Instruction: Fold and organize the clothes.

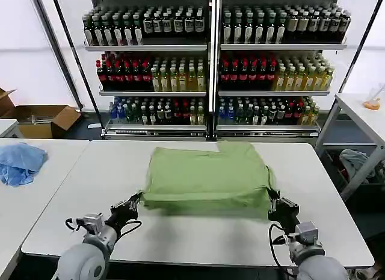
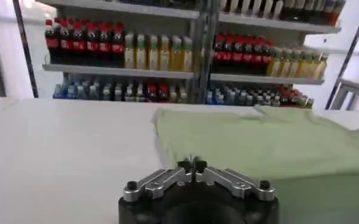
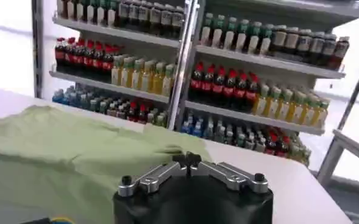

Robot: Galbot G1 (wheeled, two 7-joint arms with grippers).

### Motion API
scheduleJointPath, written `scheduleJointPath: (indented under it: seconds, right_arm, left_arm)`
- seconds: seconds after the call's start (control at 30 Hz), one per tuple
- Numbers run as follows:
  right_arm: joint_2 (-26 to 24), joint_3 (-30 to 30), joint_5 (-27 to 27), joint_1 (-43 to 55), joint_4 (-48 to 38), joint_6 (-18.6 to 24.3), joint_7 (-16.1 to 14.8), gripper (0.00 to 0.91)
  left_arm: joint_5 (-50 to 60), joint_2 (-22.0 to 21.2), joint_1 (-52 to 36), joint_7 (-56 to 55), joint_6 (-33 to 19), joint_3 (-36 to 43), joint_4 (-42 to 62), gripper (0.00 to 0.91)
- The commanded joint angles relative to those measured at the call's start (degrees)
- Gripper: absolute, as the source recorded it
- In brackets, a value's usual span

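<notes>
Shirt [image 1: 207, 174] folded; wrist views show shut grippers.

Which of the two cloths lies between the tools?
The light green shirt, folded on the middle table; the left tool and right tool flank it. The blue cloth lies far left.

The head camera is looking down from high up at the near edge of the white bench [image 1: 198, 238], facing the far drink shelves [image 1: 210, 63]. Each wrist camera is sitting low, right behind its own gripper, looking across the bench toward the same shelves. All three views are sharing the green shirt [image 1: 207, 177] and the bottle rows.
</notes>
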Motion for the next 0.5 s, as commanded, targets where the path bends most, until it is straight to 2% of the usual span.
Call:
scheduleJointPath:
  seconds: [0.03, 0.2, 0.23, 0.27, 0.3, 0.5]
  right_arm:
    - [0.3, -3.6, -1.8, 5.8, -6.5, 0.2, 0.0, 0.000]
    - [1.9, -4.2, -2.9, 6.3, -8.2, 0.3, -0.1, 0.000]
    - [2.1, -4.3, -3.0, 6.3, -8.4, 0.3, -0.1, 0.000]
    - [2.4, -4.5, -3.4, 6.3, -8.7, 0.3, -0.1, 0.907]
    - [2.6, -4.6, -3.6, 6.3, -8.9, 0.2, -0.3, 0.907]
    - [4.4, -5.4, -4.9, 6.5, -9.4, -1.4, -1.0, 0.907]
  left_arm:
    - [1.9, -1.0, -10.2, -0.7, -1.3, 6.3, 10.6, 0.030]
    - [3.2, -1.9, -12.0, -1.3, -2.1, 7.6, 13.1, 0.030]
    - [3.3, -2.0, -12.2, -1.3, -2.2, 7.7, 13.3, 0.141]
    - [3.3, -2.1, -12.3, -1.4, -2.2, 7.7, 13.5, 0.725]
    - [3.3, -2.2, -12.3, -1.4, -2.2, 7.7, 13.7, 0.907]
    - [3.2, -2.8, -11.5, -1.4, -1.9, 7.3, 12.8, 0.907]
